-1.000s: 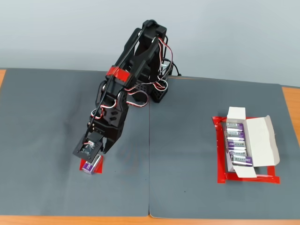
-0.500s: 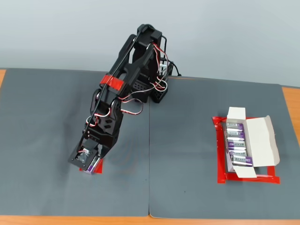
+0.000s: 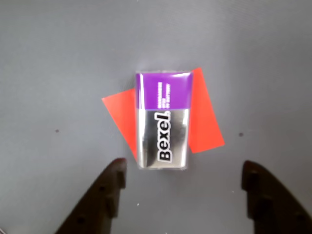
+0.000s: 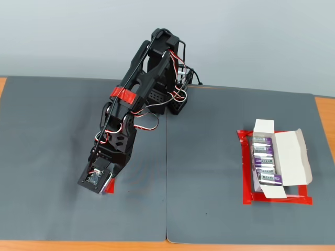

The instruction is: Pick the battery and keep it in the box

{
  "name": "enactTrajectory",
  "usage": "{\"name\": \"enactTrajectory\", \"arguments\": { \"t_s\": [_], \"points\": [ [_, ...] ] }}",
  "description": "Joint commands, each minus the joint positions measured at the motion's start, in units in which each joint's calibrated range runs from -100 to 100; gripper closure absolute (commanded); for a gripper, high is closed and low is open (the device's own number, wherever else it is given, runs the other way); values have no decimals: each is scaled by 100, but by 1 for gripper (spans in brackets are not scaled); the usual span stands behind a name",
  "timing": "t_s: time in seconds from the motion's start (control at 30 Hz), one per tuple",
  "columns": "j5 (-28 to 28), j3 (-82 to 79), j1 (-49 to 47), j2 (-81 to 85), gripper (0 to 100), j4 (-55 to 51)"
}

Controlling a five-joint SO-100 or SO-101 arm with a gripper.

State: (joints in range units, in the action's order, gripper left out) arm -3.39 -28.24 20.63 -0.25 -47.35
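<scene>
The battery (image 3: pixel 163 121) is my target, but I take the scene by size: a grey mat (image 4: pixel 52 130) under my black arm (image 4: pixel 138 104), which is bent low at the left of the fixed view. Far right sits the white box (image 4: pixel 285 157), five batteries (image 4: pixel 264 159) inside. My gripper (image 3: pixel 183 173) hangs spread wide, empty, just short of the battery on its red tape patch (image 3: pixel 204 117).

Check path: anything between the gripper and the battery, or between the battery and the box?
Nothing visible. The open gripper hovers over the battery, which lies on a red tape patch. Only bare mat separates it from the box.
</scene>
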Motion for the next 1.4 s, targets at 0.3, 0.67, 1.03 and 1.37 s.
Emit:
{"name": "enactTrajectory", "arguments": {
  "t_s": [0.3, 0.67, 1.03, 1.37],
  "points": [
    [-17, 486, -31, -352, 73, 439],
    [-12, 504, -128, -428, 73, 508],
    [-12, 558, -105, -784, 73, 517],
    [-17, 558, -68, -988, 73, 725]
  ]
}}
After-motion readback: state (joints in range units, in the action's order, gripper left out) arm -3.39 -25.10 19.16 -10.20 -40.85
